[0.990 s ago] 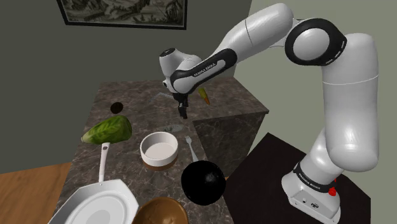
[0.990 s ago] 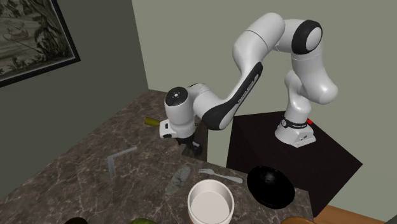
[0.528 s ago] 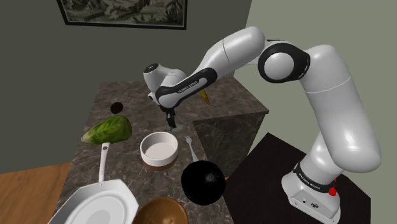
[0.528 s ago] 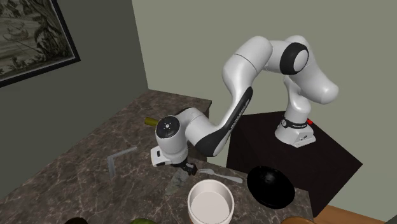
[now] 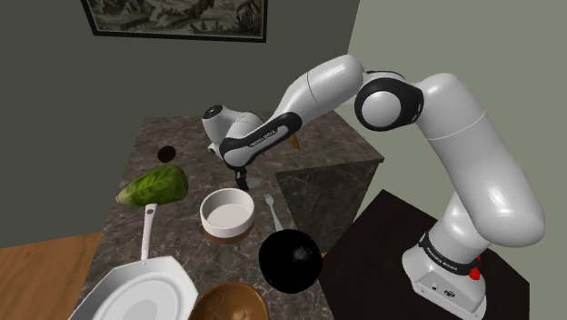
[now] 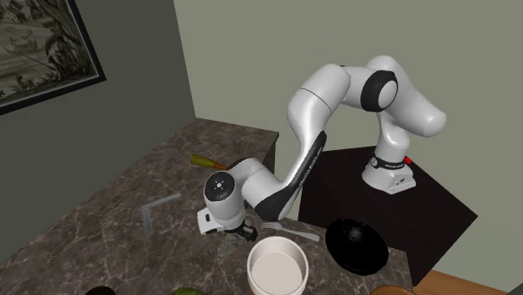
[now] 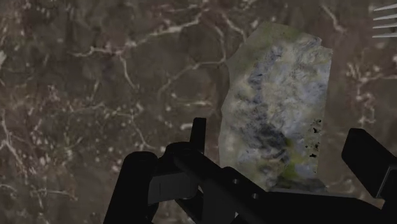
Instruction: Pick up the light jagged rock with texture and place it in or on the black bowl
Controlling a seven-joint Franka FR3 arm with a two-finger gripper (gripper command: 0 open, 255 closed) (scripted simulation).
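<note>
Near end of rock (image 7: 277,108) seemingly behind gripper (image 7: 251,167)

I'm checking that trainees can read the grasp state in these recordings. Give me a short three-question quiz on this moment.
1. True or false: the all-black two-finger gripper is shut on the light jagged mottled rock.
2. In the shoulder view, which stands nearest the gripper? A) the round white bowl B) the glossy black bowl C) the white frying pan
3. Fill in: the rock rests on the ____.

Key: 1. False; the fingers stand apart, with the rock between them and untouched. 2. A. 3. The dark marbled countertop.
</note>
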